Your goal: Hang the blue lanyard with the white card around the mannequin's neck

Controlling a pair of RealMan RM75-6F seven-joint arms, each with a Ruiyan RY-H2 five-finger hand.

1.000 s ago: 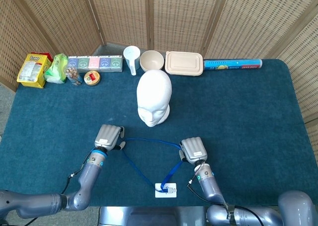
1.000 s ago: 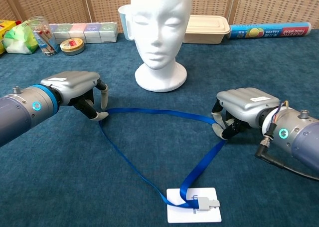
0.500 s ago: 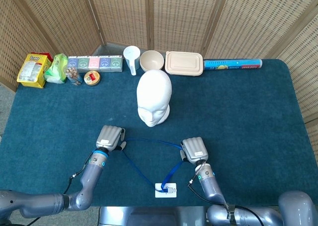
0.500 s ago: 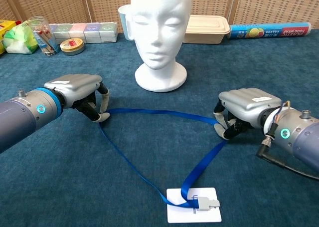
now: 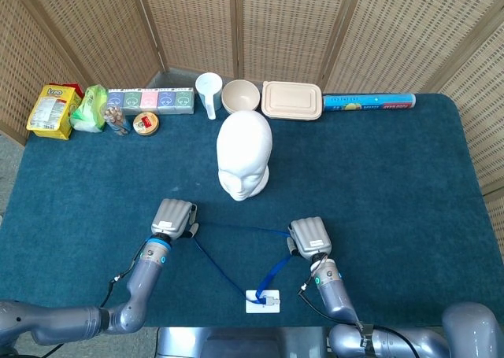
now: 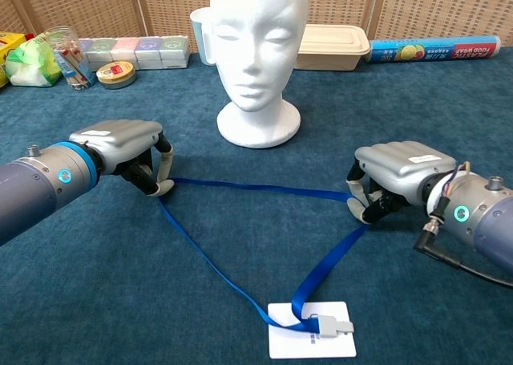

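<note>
The left hand [image 6: 128, 152] and right hand [image 6: 393, 180] each seem to pinch the blue fabric lanyard [image 6: 256, 190], stretched taut on the teal desk [image 6: 449, 100]; its white card [image 6: 313, 341] lies flat, and the white foam mannequin head [image 6: 258, 52] remains bare

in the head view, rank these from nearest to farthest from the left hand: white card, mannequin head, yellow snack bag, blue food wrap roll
From the left hand:
1. Mannequin head, up and to its right, mid-table.
2. White card, at the near table edge, to its right; close to the head's distance, but slightly farther.
3. Yellow snack bag, back left corner.
4. Blue food wrap roll, back right.
</note>
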